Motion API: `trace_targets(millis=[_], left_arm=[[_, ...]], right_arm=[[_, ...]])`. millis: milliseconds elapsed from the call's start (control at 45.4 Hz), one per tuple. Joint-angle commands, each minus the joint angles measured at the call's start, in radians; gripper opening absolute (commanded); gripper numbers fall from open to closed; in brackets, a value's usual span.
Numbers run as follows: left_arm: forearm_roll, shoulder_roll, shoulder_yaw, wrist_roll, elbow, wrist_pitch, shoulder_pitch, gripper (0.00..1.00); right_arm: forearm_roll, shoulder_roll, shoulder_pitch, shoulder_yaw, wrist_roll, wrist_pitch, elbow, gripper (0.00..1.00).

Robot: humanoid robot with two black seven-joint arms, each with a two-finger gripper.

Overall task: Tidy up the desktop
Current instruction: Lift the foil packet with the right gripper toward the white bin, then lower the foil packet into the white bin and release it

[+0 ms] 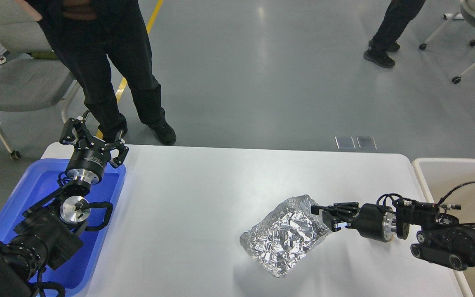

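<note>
Where foil hangs above desktop (204, 198), right claw (324, 215) seemingly pinches it; left claw (93, 138) wide.

Your right gripper (324, 214) seems to pinch the foil bag (285, 241) above the desktop (204, 198); left gripper (93, 138) spread over the blue tray (35, 189).

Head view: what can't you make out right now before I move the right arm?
- Right gripper on the foil bag: fingers dark and side-on at the bag's corner; cannot tell if they are clamped.
- Blue tray: the left arm covers much of its inside; contents there are hidden.
- Beige tub: cut off by the right edge and covered by the right arm.
- Desktop: near edge cut off by the frame bottom.
</note>
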Motion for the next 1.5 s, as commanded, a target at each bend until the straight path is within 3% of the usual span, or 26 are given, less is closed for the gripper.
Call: trace_targets(millis=[0, 374, 550, 660, 814, 1144, 1474], left_arm=[[0.000, 0.000, 0.000, 0.000, 0.000, 0.000, 0.000, 1.00], [0.000, 0.000, 0.000, 0.000, 0.000, 0.000, 0.000, 1.00], [0.000, 0.000, 0.000, 0.000, 0.000, 0.000, 0.000, 1.00], [0.000, 0.000, 0.000, 0.000, 0.000, 0.000, 0.000, 1.00], [0.000, 0.000, 0.000, 0.000, 0.000, 0.000, 0.000, 1.00], [0.000, 0.000, 0.000, 0.000, 0.000, 0.000, 0.000, 1.00], [0.000, 0.000, 0.000, 0.000, 0.000, 0.000, 0.000, 1.00]], right_arm=[[0.018, -0.214, 0.160, 0.002, 0.006, 0.088, 0.202, 0.00], [0.019, -0.468, 0.436, 0.003, -0.006, 0.326, 0.315, 0.00], [0.061, -0.493, 0.444, 0.005, -0.063, 0.337, 0.257, 0.00], [0.160, -0.492, 0.419, 0.003, -0.122, 0.331, 0.130, 0.00], [0.438, -0.466, 0.300, 0.005, -0.170, 0.329, -0.118, 0.00], [0.949, -0.216, -0.108, 0.022, -0.250, 0.380, -0.750, 0.00], [1.059, -0.145, -0.302, 0.288, -0.423, 0.365, -0.832, 0.00]])
